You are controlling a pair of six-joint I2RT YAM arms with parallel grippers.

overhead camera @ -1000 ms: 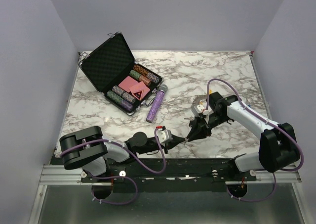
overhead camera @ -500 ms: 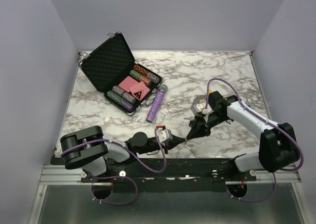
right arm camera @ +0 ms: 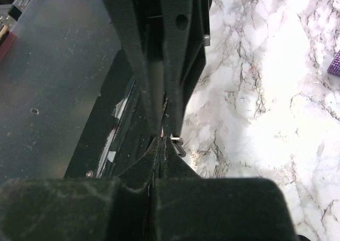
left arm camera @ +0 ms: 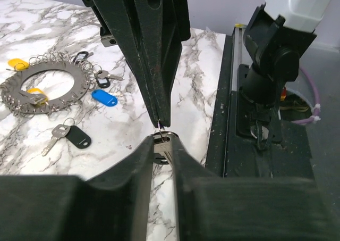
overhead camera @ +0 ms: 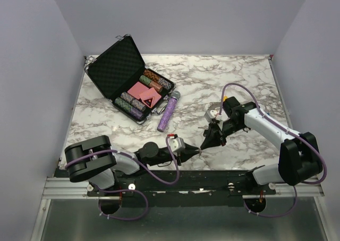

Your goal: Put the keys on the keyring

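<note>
At the table's (left arm camera: 197, 86) near edge the left gripper (left arm camera: 162, 141), nearly closed, lets go of a small key (left arm camera: 167, 156). The right gripper (left arm camera: 161, 122), tips pressed together, meets its loop. Beyond, well apart, the keyring (left arm camera: 45, 86) lies flat among loose keys (left arm camera: 103, 97).

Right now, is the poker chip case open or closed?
Open: the poker chip case has its lid raised, showing chips and cards inside.

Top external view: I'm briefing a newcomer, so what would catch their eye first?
The left gripper and right gripper meet tip to tip near the front edge of the table, a small key held by the right one. Back left sits an open black case of poker chips, a purple glittery tube beside it.
</note>
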